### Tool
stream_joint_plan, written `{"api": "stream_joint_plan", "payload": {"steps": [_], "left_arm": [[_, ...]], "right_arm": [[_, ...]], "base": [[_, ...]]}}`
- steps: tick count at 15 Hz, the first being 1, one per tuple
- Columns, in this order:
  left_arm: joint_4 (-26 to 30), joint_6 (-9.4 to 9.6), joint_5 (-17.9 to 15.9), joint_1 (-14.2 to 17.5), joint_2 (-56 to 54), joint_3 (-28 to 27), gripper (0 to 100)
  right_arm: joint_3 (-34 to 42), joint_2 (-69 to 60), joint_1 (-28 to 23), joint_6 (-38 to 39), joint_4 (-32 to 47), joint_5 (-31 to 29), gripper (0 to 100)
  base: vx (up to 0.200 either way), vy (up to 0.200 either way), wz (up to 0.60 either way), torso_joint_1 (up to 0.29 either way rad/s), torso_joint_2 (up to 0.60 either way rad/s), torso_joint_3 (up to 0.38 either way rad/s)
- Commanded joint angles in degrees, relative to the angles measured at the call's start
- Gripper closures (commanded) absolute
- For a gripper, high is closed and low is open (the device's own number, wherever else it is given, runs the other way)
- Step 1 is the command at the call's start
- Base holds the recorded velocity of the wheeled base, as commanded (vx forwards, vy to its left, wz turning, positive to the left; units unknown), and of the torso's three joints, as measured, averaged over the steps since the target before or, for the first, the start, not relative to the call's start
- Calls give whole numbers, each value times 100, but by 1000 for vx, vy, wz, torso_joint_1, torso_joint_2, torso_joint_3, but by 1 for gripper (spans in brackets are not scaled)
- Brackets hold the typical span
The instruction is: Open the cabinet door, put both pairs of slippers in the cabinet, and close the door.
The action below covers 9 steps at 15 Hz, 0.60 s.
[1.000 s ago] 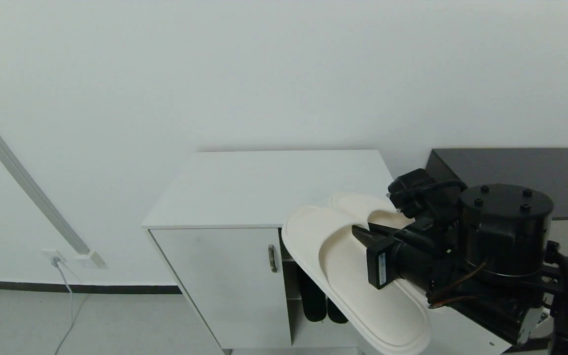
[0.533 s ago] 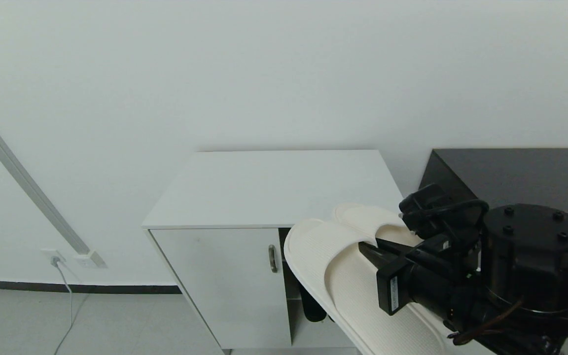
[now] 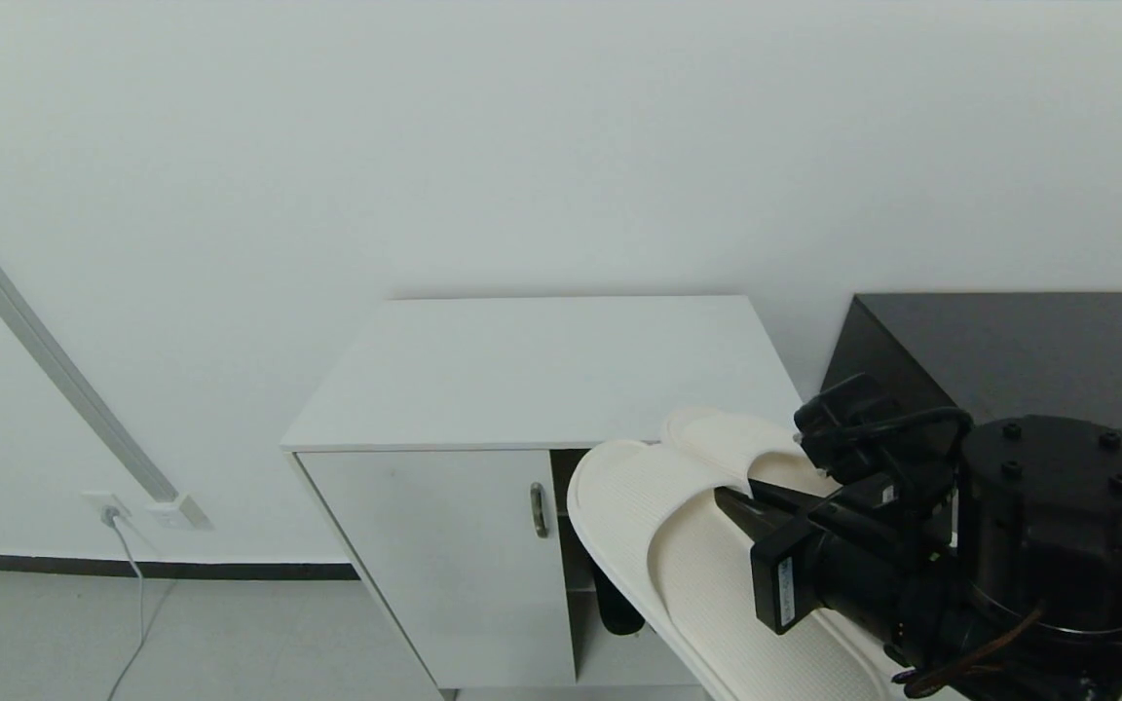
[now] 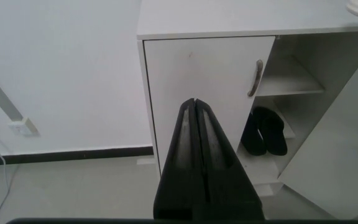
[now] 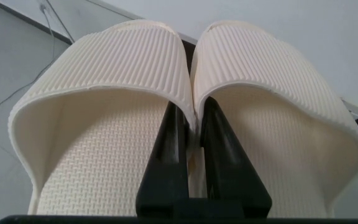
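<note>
No legible text, sticker (image 3: 787,582) print too small

Closed left end effector (image 4: 194,107) before cabinet (image 4: 204,74) with black slippers (image 4: 265,132)

1. Plain white wall (image 3: 561,146) all across the back, evenly lit.
2. A grey cable duct (image 3: 35,336) runs diagonally down it on the left and ends at a small white box (image 3: 181,511).
3. Just beside that there's a wall socket (image 3: 103,506) with a plug in it, and a grey cable (image 3: 140,594) trailing down to the floor.
4. A black skirting strip (image 3: 84,563) runs along the wall's foot, with light grey floor (image 3: 230,633) below.
5. The white cabinet (image 3: 542,370) stands against the wall, with a dark tabletop (image 3: 1028,341) to its right.
</note>
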Motion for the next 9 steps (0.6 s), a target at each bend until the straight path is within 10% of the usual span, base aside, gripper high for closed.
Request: {"api": "stream_joint_plan", "payload": {"steps": [1, 9], "left_arm": [[7, -1, 1, -2, 7, 0, 100], [7, -1, 1, -2, 7, 0, 100]], "right_arm": [[12, 28, 2, 2, 0, 3, 100], [56, 28, 2, -7, 0, 12, 100]], "base": [[0, 0, 0, 0, 0, 0], [0, 0, 0, -165, 389, 215]]}}
